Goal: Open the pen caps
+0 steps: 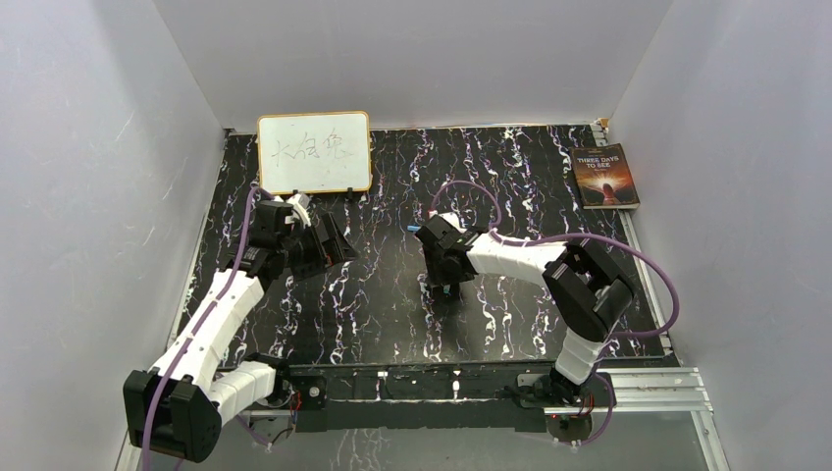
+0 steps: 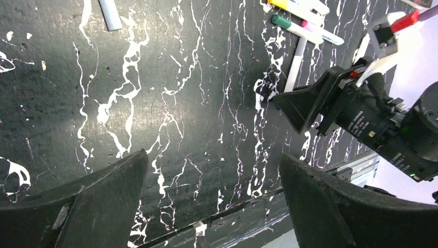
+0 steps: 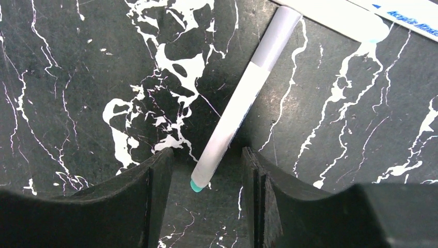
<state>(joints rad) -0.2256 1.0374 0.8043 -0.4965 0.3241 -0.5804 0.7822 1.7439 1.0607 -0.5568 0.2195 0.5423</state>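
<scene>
The desk (image 1: pixel 392 314) leaves me bare marble on every side, its edges well off. My left claw (image 2: pixel 213 157) hangs released, jaws wide, over bare surface, well apart from the work. My right claw (image 3: pixel 205 155) is the nearer one: released, half spread, straddling a pen (image 3: pixel 243 98) without touching it. The barrel runs diagonally away from my fingers (image 3: pixel 155 175) toward the other pens (image 2: pixel 320 32). Its teal end (image 3: pixel 196 185) lies between them; whether that is a cap, I cannot tell.
</scene>
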